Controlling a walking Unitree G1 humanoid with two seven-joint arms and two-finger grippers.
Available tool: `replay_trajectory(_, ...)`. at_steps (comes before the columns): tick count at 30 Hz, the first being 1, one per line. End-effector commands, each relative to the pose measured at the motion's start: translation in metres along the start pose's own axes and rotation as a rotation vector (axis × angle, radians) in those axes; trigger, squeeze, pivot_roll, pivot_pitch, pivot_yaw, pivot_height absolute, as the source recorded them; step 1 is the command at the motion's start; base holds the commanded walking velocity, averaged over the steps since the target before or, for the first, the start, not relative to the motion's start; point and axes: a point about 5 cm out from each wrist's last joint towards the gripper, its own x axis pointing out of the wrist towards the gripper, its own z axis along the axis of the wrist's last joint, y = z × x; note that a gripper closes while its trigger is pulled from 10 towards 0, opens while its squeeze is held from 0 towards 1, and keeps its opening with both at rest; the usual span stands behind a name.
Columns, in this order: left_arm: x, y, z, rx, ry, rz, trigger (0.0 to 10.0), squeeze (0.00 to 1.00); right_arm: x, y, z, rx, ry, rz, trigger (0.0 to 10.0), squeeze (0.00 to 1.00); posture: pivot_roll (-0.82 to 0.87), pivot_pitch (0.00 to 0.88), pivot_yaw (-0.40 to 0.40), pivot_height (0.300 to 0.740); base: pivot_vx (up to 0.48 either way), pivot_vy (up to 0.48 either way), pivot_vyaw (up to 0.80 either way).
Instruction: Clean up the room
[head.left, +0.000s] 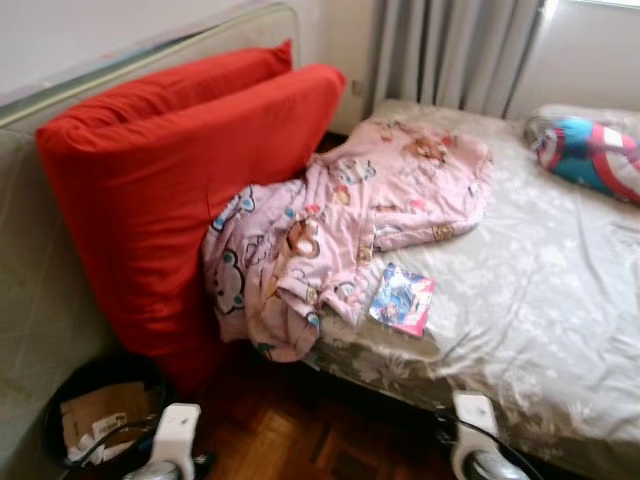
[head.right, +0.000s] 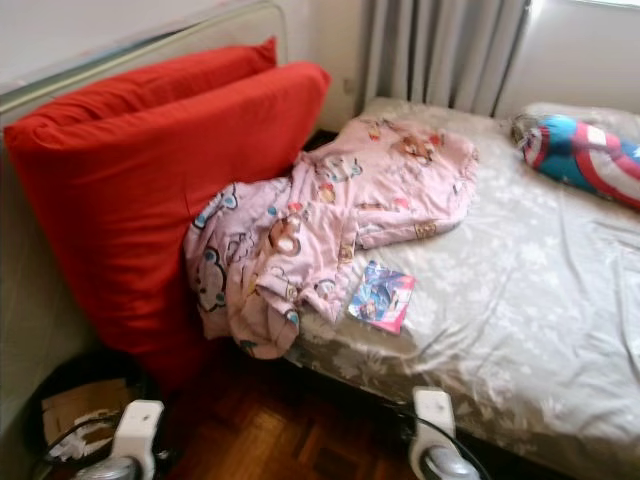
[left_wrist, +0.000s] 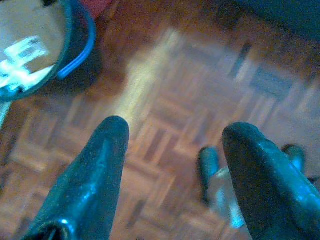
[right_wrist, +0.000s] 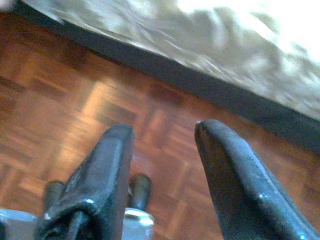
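Left eye view: unreadable booklet (head.left: 402, 299) beside pink blanket (head.left: 340, 225).

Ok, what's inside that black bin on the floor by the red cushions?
The black bin holds brown cardboard and some white paper scraps. Anything beneath the cardboard is covered. Both grippers hang idle, open over the wooden floor.

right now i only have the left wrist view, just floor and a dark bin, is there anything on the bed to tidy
Observer: Yes, a crumpled pink blanket lies over the bed's near corner, hanging off the edge.
Operator: anything smaller
Observer: A small booklet lies on the grey sheet, just beside the blanket.
Operator: is my right claw free
Observer: The right claw is open and empty, hanging above the wood floor near the bed's edge.
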Motion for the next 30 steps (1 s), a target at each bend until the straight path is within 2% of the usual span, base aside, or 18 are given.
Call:
replay_trajectory(1, 0.0019, -0.0076, 0.0088, -0.002, -0.027, -0.023, 10.0, 0.00, -0.0018, -0.0105, -0.0055, 0.011, 0.016, -0.028, 10.0, 0.00, 0.04, 0.000, 0.018, 0.740, 0.311, 0.000, 0.00)
replay_trajectory(25, 0.0018, -0.0072, 0.0091, -0.006, -0.033, -0.022, 10.0, 0.00, -0.0019, -0.0107, -0.0055, 0.037, 0.006, -0.047, 10.0, 0.00, 0.04, 0.000, 0.018, 0.740, 0.310, 0.000, 0.00)
replay_trajectory(30, 0.0018, -0.0074, 0.0090, -0.004, -0.033, -0.026, 10.0, 0.00, -0.0019, -0.0104, -0.0066, 0.063, 0.008, -0.051, 10.0, 0.00, 0.04, 0.000, 0.018, 0.740, 0.000, 0.000, -0.25)
